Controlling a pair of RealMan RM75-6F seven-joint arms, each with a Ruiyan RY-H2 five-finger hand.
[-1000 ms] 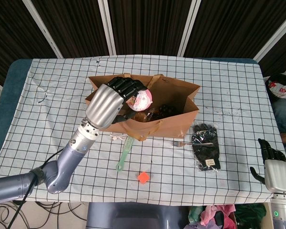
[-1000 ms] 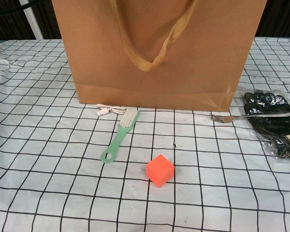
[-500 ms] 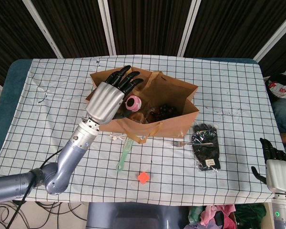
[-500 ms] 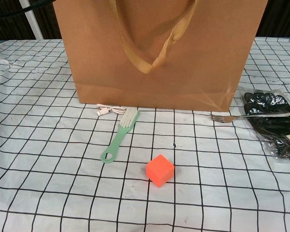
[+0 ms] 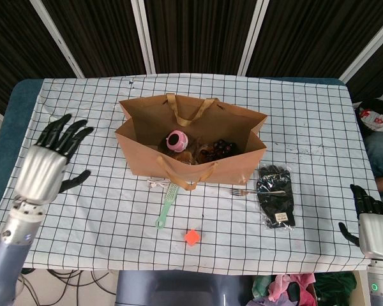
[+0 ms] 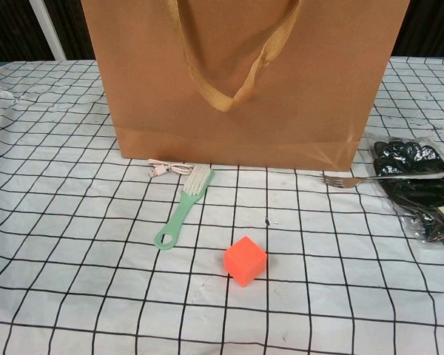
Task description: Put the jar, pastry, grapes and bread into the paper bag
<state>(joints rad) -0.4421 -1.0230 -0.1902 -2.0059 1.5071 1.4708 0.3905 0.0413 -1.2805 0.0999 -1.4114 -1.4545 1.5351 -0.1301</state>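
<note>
The brown paper bag (image 5: pixel 242 159) stands open in the middle of the checked cloth; its front wall (image 6: pixel 244 96) fills the upper middle of the chest view. Inside it lie the jar (image 5: pixel 176 140) with its pink lid, dark grapes (image 5: pixel 224 148) and a brownish item (image 5: pixel 195 153) between them that I cannot name. My left hand (image 5: pixel 46 164) is off to the left of the bag, above the table's left edge, fingers spread and holding nothing. My right hand (image 5: pixel 371 223) sits at the lower right corner, empty, its dark fingers only partly showing.
A green brush (image 6: pixel 183 206) and a white cable (image 6: pixel 167 168) lie just before the bag. An orange cube (image 6: pixel 244 260) sits nearer the front edge. A fork (image 6: pixel 381 178) rests against a packet of black gloves (image 6: pixel 422 186) to the bag's right.
My left hand let the jar go inside the bag, opened, and swung out to the far left. The jar now lies in the bag. The right hand barely moved.
</note>
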